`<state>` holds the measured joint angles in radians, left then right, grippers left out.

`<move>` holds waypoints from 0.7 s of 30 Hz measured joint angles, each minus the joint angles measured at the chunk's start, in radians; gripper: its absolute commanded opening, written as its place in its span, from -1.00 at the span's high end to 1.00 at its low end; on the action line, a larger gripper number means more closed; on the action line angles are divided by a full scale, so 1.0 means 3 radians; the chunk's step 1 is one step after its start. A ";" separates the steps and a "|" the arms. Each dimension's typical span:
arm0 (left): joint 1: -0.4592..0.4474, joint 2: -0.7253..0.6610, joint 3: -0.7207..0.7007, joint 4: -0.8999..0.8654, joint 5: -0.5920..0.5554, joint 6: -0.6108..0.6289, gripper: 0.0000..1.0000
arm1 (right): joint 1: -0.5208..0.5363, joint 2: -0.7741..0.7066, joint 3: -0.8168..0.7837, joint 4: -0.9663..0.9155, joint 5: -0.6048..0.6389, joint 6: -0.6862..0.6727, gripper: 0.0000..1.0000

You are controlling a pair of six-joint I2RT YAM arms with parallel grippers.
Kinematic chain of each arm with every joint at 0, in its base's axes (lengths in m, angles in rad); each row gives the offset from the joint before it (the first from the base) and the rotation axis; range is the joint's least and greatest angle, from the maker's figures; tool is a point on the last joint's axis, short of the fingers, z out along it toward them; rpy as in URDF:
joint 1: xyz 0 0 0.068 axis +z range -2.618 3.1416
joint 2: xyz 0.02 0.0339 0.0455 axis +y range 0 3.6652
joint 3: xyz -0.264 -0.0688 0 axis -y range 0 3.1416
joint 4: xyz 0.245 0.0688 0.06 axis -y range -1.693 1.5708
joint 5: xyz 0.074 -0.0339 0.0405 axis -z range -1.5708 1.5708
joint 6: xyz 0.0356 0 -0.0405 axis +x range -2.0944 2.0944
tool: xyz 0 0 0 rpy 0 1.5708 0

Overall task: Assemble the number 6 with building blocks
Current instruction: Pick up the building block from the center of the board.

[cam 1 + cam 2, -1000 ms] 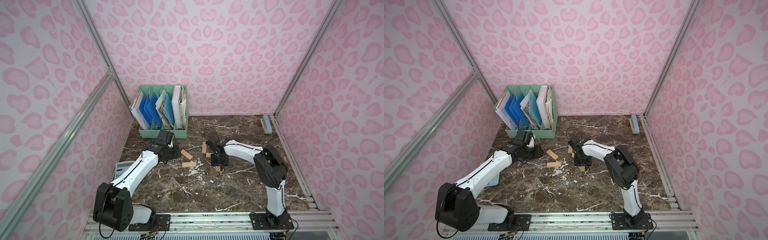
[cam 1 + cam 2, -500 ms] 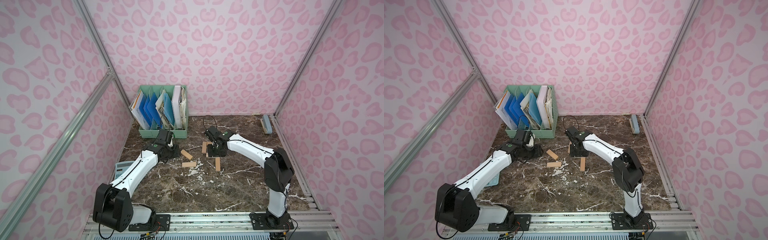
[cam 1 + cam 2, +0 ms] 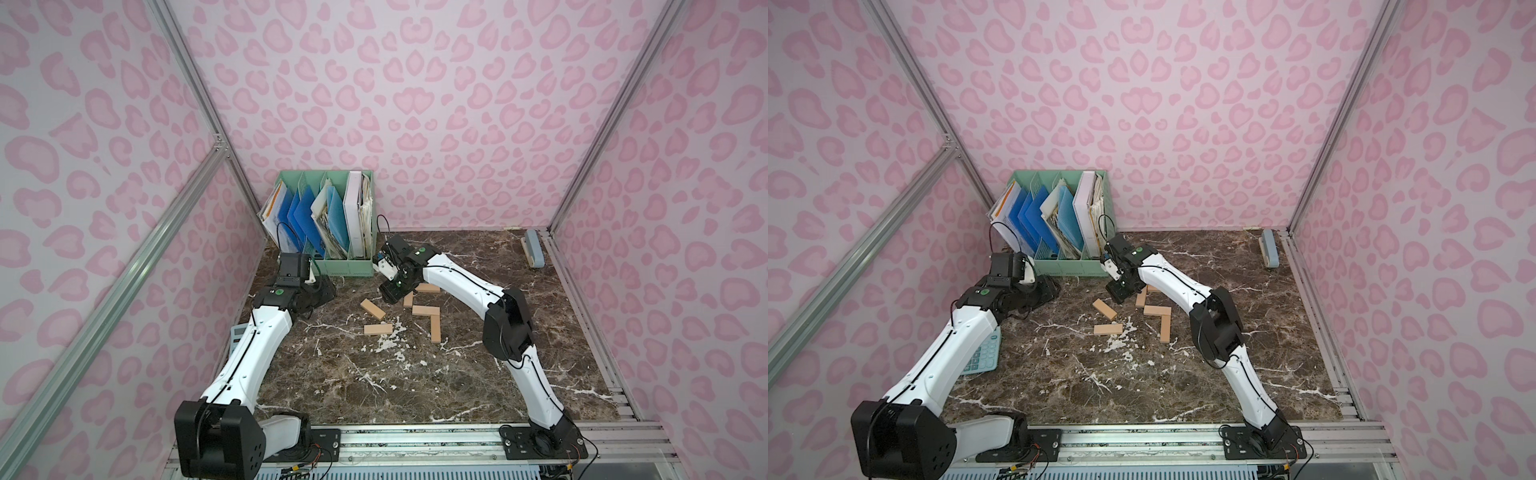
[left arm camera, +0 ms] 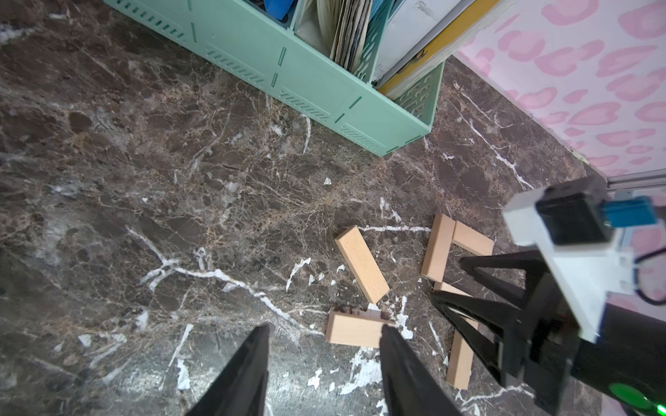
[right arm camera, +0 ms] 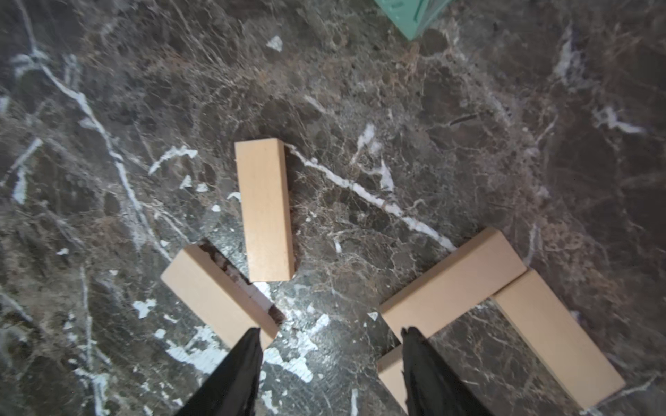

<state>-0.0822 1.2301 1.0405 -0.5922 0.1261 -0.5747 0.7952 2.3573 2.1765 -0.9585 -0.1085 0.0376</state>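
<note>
Release is finished on the right side. A second ago the right gripper, black with two slim fingers, was standing over the lower right stroke. Now that small flat light-tan wooden plank lies alone on the dark brown marble-pattern table, and the arm has gone over to the left. Its fingers are apart with only table between them, so nothing is held.

I count the building blocks in both top views. Four already make a part of the number 6: the top bar, the upper left stroke half hidden behind the gripper, the middle bar, and the lower right stroke, which meets the middle bar at a corner. Two are loose to the left of the figure, near it but apart. One is a slanted plank straight ahead of the right gripper, and the other is a level plank closer to me.

I judge that the lower left stroke and the bottom bar are missing, so about two thirds is done. The slanted plank seems the next one to take, but the fingers have not reached it yet.

The left gripper hovers near the mint-green plastic file box, fingers also apart and empty.
</note>
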 measured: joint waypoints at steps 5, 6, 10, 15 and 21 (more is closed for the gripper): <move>0.0009 -0.0108 -0.0121 -0.0010 -0.0011 -0.0088 -0.08 | 0.0163 0.0192 0.0148 -0.0011 0.0062 -0.0028 -0.26; 0.0009 -0.0116 -0.0127 -0.0011 -0.0018 -0.0093 -0.08 | 0.0184 0.0228 0.0184 -0.0011 0.0058 -0.0028 -0.26; 0.0009 -0.0148 -0.0130 -0.0031 -0.0036 -0.0098 -0.08 | 0.0215 0.0398 0.0328 -0.0010 0.0102 0.0000 -0.26; 0.0009 -0.0154 -0.0140 -0.0076 -0.0053 -0.0097 -0.08 | 0.0215 0.0576 0.0551 -0.0006 0.0191 0.0079 -0.25; 0.0011 -0.0149 -0.0141 -0.0103 -0.0078 -0.0098 -0.08 | 0.0216 0.0753 0.0791 -0.0006 0.0181 0.0201 -0.25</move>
<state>-0.0788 1.1854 0.9981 -0.6231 0.1028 -0.6041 0.8600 2.5832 2.4138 -0.9604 -0.0544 0.0978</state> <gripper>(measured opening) 0.539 0.625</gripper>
